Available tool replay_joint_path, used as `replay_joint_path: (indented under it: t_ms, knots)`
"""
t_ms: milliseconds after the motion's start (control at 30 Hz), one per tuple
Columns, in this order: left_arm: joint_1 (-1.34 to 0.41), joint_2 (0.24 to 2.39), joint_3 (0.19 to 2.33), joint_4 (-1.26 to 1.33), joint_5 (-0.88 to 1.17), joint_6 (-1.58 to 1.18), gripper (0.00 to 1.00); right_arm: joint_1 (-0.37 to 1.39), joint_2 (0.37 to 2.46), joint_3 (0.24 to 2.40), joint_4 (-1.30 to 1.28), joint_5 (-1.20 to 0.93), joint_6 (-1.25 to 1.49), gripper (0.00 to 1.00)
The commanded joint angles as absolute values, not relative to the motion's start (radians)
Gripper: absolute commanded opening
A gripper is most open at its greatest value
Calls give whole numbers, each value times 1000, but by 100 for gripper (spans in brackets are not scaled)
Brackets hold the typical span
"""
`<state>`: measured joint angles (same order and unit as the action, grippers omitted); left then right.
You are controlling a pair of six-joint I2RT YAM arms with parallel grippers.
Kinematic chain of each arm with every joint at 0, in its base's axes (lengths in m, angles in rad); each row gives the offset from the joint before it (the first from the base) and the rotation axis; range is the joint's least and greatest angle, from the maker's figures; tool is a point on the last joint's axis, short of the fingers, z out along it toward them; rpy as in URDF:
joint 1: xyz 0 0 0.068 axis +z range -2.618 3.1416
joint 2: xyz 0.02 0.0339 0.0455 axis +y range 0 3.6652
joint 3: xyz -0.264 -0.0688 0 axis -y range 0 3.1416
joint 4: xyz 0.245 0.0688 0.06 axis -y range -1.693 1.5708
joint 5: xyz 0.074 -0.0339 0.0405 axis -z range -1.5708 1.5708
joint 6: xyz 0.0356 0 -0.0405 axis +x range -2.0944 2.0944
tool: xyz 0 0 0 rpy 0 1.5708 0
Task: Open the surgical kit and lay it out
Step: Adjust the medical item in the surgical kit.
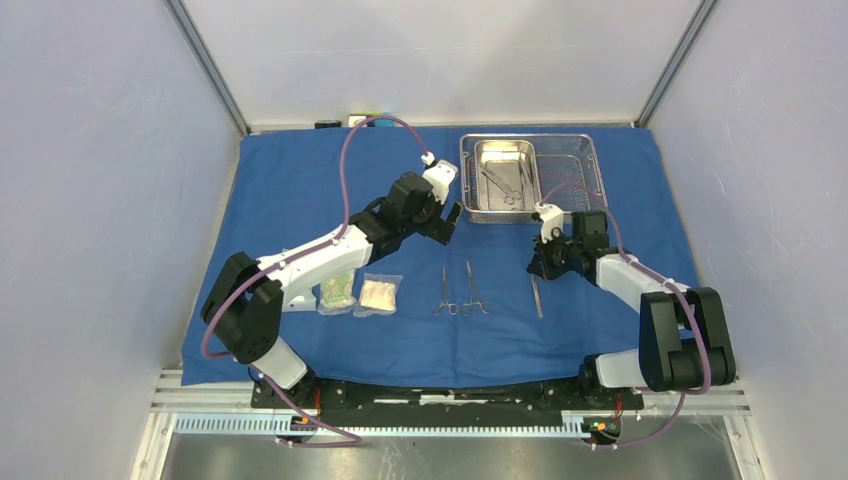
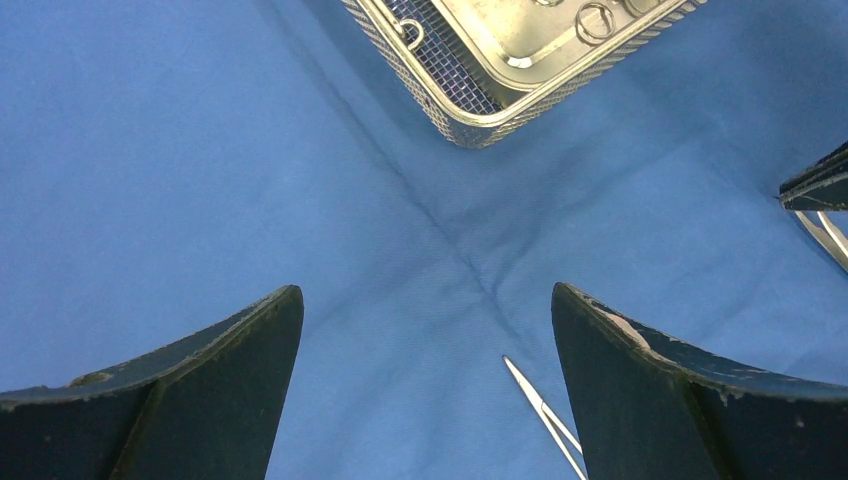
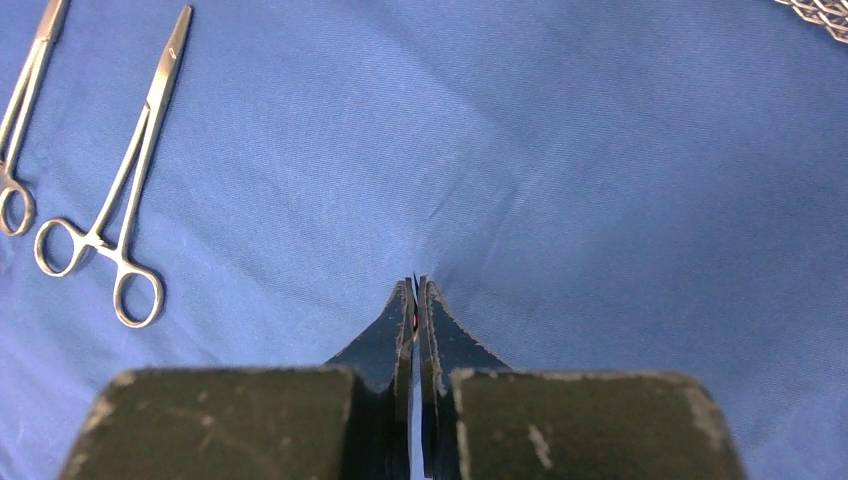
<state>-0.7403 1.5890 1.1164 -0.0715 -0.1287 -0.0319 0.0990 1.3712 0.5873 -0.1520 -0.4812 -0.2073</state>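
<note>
The blue cloth wrap (image 1: 300,190) lies spread flat over the table. The steel mesh tray (image 1: 582,170) stands at the back right, and its inner pan (image 1: 497,152) holds a few slim instruments (image 1: 505,185). Two scissor-like instruments (image 1: 445,292) (image 1: 474,292) lie side by side at the front centre, and a third slim instrument (image 1: 537,298) lies to their right. Two clear packets (image 1: 337,293) (image 1: 379,295) lie beside the left arm; a third shows in part beneath it. My left gripper (image 1: 449,224) (image 2: 425,290) is open and empty above the cloth, near the tray's front left corner (image 2: 470,120). My right gripper (image 1: 538,264) (image 3: 415,285) is shut on the back end of the third instrument.
The cloth has creases running from the tray corner (image 2: 440,220). In the right wrist view the two laid-out instruments (image 3: 110,210) (image 3: 20,130) are at the left. Grey walls enclose the table on three sides. The right gripper's tip shows at the left wrist view's right edge (image 2: 815,188).
</note>
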Motion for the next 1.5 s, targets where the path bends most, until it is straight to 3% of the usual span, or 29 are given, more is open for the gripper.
replay_joint_path:
  t_ms: [0, 667, 1467]
  knots:
    - [-749, 1545, 1106, -16, -141, -1, 100, 47, 1389, 600, -100, -634, -216, 0]
    - [-768, 1551, 1106, -13, -139, 27, 100, -28, 1568, 561, 90, -1034, -134, 5]
    - [-790, 1574, 1121, -18, -143, 45, 100, -143, 1648, 638, -99, -1015, -368, 20]
